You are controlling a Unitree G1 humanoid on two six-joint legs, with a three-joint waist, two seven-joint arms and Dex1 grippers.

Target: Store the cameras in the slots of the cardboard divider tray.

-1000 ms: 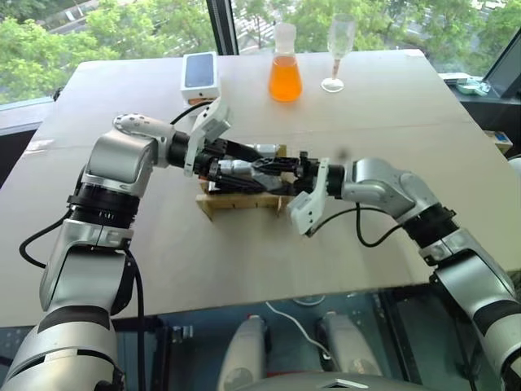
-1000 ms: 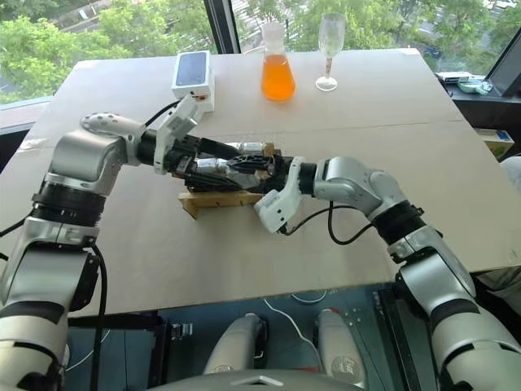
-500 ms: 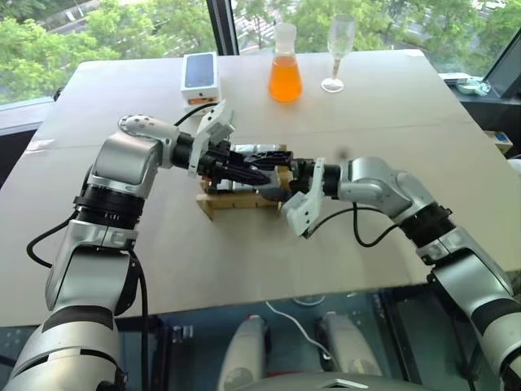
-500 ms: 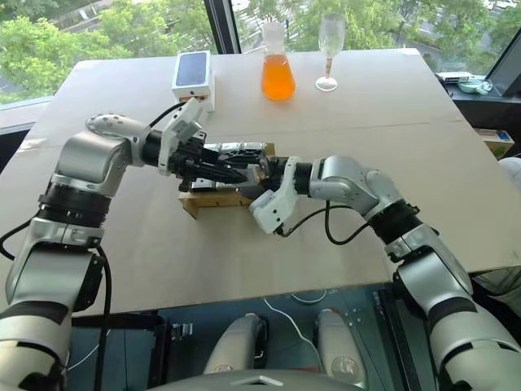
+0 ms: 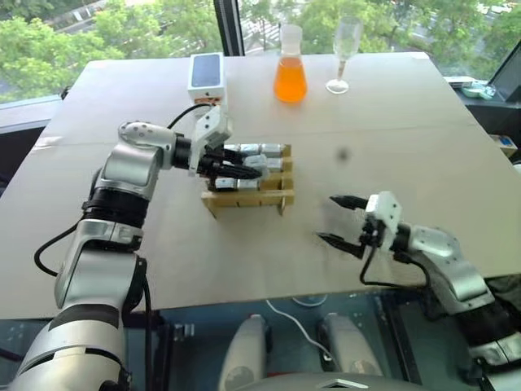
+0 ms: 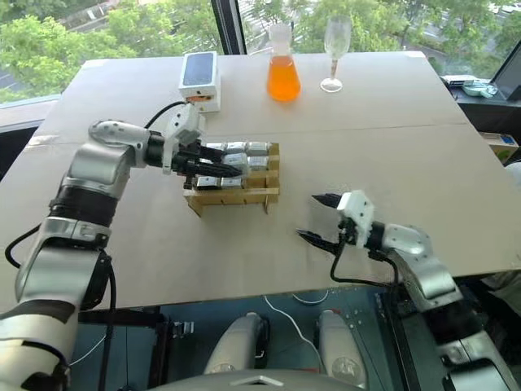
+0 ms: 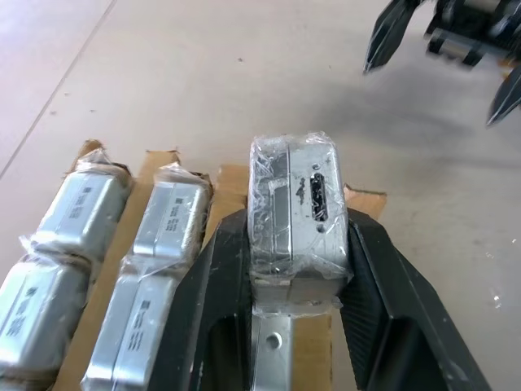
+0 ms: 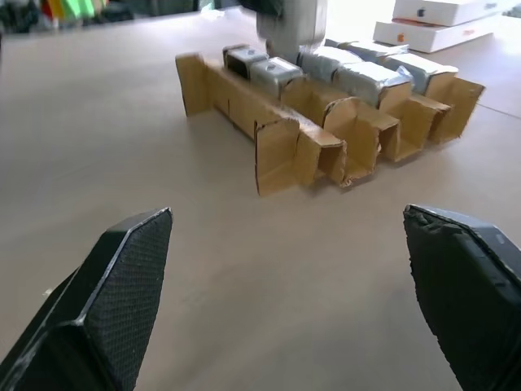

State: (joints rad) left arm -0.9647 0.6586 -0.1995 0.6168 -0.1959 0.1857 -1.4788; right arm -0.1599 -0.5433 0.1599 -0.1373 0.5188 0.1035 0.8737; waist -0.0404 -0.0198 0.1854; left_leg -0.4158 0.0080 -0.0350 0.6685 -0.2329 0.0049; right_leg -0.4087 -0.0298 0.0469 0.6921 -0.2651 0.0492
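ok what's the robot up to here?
It is filling the cardboard divider tray with cameras. The left pincer is shut on one wrapped camera, held over the tray beside slots that already hold other cameras. The right pincer is open and holds nothing, hovering over bare table off to the tray's right. A white phone box, an orange flask and a glass stand at the far edge.

Silver-grey jointed arms with black bands, loose black cables, white wrist housings and pointed black fingers.
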